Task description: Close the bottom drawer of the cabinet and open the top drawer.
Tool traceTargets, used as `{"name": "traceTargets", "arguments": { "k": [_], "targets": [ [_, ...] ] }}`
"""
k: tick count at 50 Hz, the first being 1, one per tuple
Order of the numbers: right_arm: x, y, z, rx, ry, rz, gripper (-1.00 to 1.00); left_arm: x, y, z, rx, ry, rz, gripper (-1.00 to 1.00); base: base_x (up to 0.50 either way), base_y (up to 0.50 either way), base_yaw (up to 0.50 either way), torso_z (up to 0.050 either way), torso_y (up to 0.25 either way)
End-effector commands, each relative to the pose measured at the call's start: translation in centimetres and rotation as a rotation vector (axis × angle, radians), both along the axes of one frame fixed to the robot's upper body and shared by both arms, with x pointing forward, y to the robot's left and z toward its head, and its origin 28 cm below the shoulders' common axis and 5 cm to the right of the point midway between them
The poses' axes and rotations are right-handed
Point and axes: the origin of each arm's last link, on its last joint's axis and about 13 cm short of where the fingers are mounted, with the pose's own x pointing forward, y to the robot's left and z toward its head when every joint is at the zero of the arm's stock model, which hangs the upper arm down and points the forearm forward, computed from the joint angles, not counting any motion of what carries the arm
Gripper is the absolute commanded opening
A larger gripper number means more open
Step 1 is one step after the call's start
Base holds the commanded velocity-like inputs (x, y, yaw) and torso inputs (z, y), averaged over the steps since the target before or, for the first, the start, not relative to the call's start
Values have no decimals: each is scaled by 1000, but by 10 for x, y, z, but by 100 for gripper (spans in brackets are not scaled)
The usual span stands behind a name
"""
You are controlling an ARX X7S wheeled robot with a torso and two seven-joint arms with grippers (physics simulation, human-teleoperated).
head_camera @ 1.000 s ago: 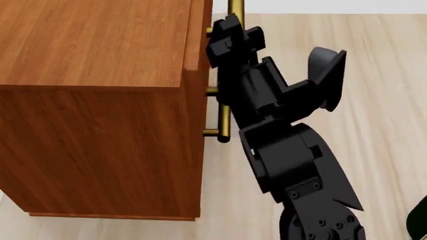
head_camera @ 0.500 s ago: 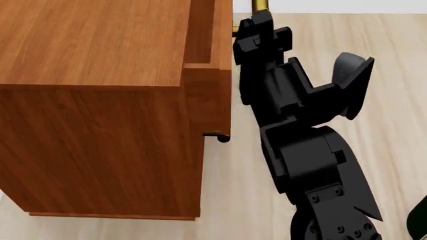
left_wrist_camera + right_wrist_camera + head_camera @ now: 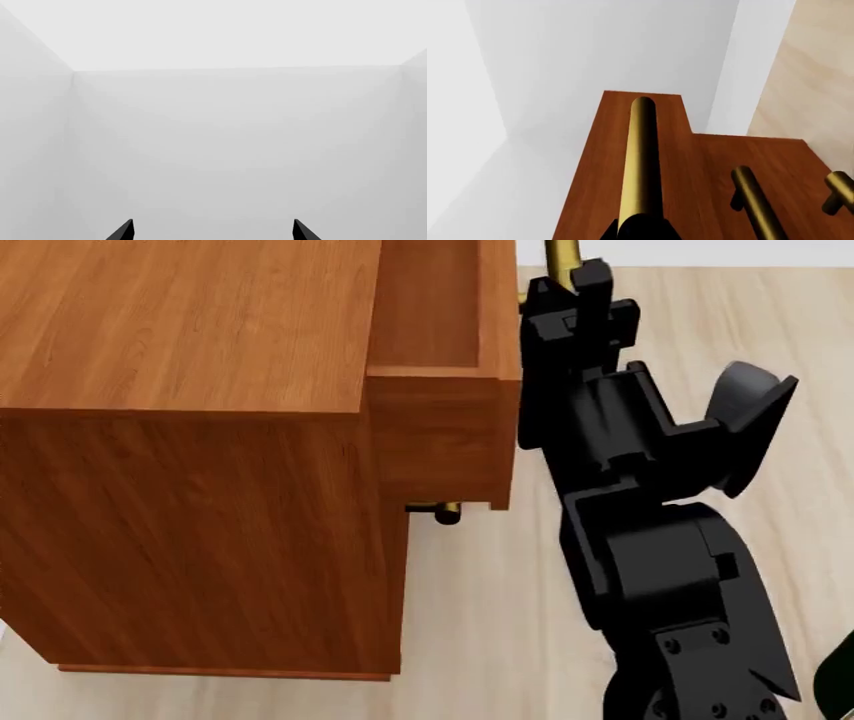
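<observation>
The reddish-brown cabinet (image 3: 187, 440) fills the left of the head view. Its top drawer (image 3: 447, 410) stands pulled out to the right, open inside. My right gripper (image 3: 571, 288) is shut on that drawer's brass bar handle (image 3: 640, 160), which runs away from the gripper (image 3: 640, 226) in the right wrist view. Two lower brass handles show beside it, the nearer (image 3: 754, 205) and the farther one (image 3: 837, 189), which is the bottom drawer's. Both sit close to the cabinet's flat front. My left gripper (image 3: 212, 235) is open, facing only white walls.
Pale wooden floor (image 3: 747, 320) lies to the right of the cabinet. One brass handle end (image 3: 437, 510) pokes out under the pulled-out drawer. My right arm (image 3: 654, 540) stands just right of the drawer front. A dark object's edge (image 3: 841, 680) shows at the lower right.
The top drawer has slid out of the cabinet to the right, with my right gripper staying shut on its handle. The arm moved right with it.
</observation>
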Motion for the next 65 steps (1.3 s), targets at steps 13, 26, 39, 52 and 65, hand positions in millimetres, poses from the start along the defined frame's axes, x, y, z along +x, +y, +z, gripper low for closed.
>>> {"name": "traceTargets", "arguments": {
  "k": [13,26,39,52,65],
  "targets": [
    [-13,-22,23,58,-180,-88,-100,-1,-2,2,5,-4,-3,100,-5,0,-4,2,6],
    [-12,-19,21,53,-177,-80,-100,-1,-1,1,0,-3,-4,100,-7,0,-4,1,5],
    [-11,-19,19,49,-173,-76,100,-1,-1,2,1,-3,-5,100,-2,0,-2,1,2],
    [-11,-19,17,47,-173,-76,100,-2,-1,2,1,-6,-5,100,-2,0,-1,1,3],
    [-6,-20,8,44,-134,-88,100,-3,-1,3,2,-9,-6,100,-2,0,-1,1,2]
  ]
}}
